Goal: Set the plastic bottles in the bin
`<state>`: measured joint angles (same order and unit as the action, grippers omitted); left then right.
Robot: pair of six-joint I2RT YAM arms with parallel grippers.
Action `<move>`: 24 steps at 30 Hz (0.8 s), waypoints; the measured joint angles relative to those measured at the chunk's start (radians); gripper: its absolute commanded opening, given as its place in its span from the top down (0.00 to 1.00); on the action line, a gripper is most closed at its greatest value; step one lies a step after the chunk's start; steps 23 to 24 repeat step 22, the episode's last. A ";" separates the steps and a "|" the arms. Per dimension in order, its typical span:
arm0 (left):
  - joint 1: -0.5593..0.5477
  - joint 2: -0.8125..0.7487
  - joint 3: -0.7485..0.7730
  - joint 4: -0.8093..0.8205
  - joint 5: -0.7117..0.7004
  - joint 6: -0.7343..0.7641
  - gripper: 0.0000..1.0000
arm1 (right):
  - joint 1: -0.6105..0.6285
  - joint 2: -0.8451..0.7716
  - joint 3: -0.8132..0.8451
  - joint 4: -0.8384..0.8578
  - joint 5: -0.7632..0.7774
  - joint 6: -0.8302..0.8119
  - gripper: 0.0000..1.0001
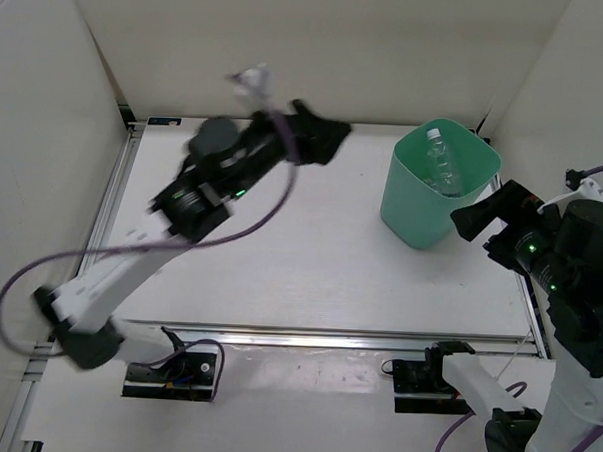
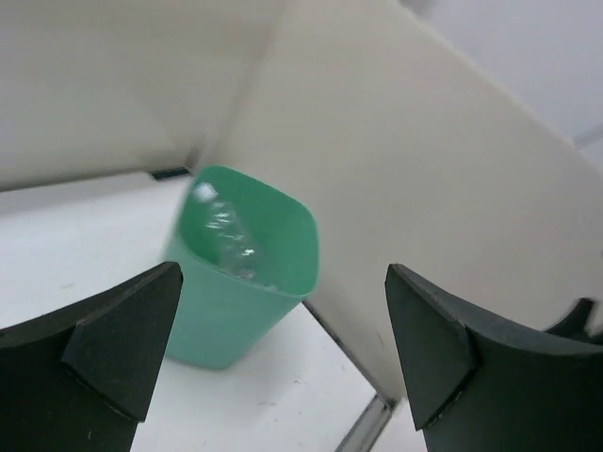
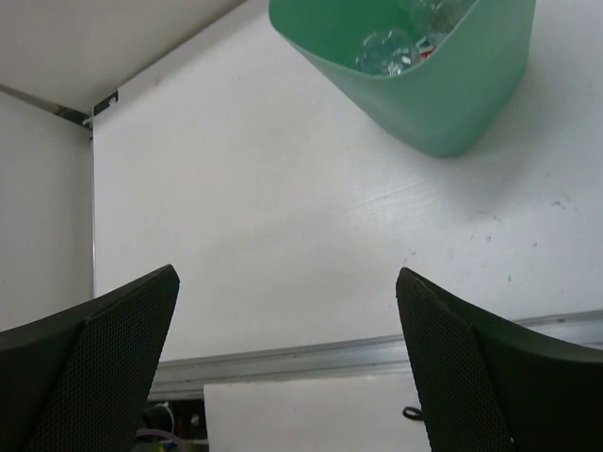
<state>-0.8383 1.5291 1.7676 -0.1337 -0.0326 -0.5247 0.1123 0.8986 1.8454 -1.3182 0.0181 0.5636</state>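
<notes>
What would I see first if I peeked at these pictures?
The mint-green bin at the far right of the white table jumps out, with clear bottles lying inside it. Next comes the left arm, reaching over the far middle of the table with the left end effector open and empty. The right end effector is open too, just beside the bin.

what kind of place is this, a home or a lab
Most likely a robotics lab test cell: a white table boxed in by plain white panels, the left arm and right arm bolted at its near edge, and a mint-green bin holding clear plastic bottles.
</notes>
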 measured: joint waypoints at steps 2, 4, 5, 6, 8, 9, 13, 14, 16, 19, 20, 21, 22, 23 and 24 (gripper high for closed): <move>-0.002 -0.264 -0.174 -0.065 -0.126 0.004 0.00 | 0.000 -0.002 -0.036 -0.006 -0.017 0.019 0.00; 0.006 -0.508 -0.322 -0.127 -0.253 -0.041 0.00 | 0.000 -0.002 -0.083 0.006 -0.038 0.039 0.00; 0.013 -0.619 -0.393 -0.161 -0.315 -0.061 0.00 | 0.000 0.001 -0.106 0.009 -0.051 0.048 0.00; 0.021 -0.717 -0.452 -0.195 -0.369 -0.076 0.00 | 0.000 0.008 -0.120 0.010 -0.062 0.056 0.00; 0.026 -0.867 -0.523 -0.291 -0.479 -0.109 0.00 | 0.000 0.040 -0.127 0.012 -0.103 0.062 0.00; 0.026 -0.913 -0.531 -0.361 -0.534 -0.135 0.00 | 0.000 0.058 -0.124 0.017 -0.124 0.062 0.00; 0.026 -0.943 -0.484 -0.682 -0.758 -0.258 0.00 | 0.000 0.131 -0.112 0.019 -0.210 0.059 0.00; 0.027 -0.937 -0.475 -0.742 -0.805 -0.279 0.00 | 0.000 0.148 -0.112 0.019 -0.225 0.058 0.00; 0.027 -0.931 -0.472 -0.853 -0.897 -0.312 0.00 | 0.000 0.166 -0.112 0.020 -0.245 0.055 0.00; 0.027 -0.935 -0.481 -0.945 -1.015 -0.332 0.00 | 0.000 0.166 -0.095 0.017 -0.249 0.045 0.00; 0.027 -0.939 -0.490 -0.962 -1.045 -0.335 0.00 | 0.000 0.169 -0.072 0.010 -0.248 0.038 0.00; 0.027 -0.946 -0.506 -0.972 -1.078 -0.338 0.00 | 0.000 0.174 -0.040 0.003 -0.242 0.032 0.00; 0.027 -0.956 -0.532 -0.977 -1.106 -0.341 0.00 | 0.000 0.177 -0.008 0.001 -0.230 0.027 0.00; 0.027 -0.956 -0.532 -0.977 -1.106 -0.341 0.00 | 0.000 0.177 -0.008 0.001 -0.230 0.027 0.00; 0.027 -0.956 -0.532 -0.977 -1.106 -0.341 0.00 | 0.000 0.177 -0.008 0.001 -0.230 0.027 0.00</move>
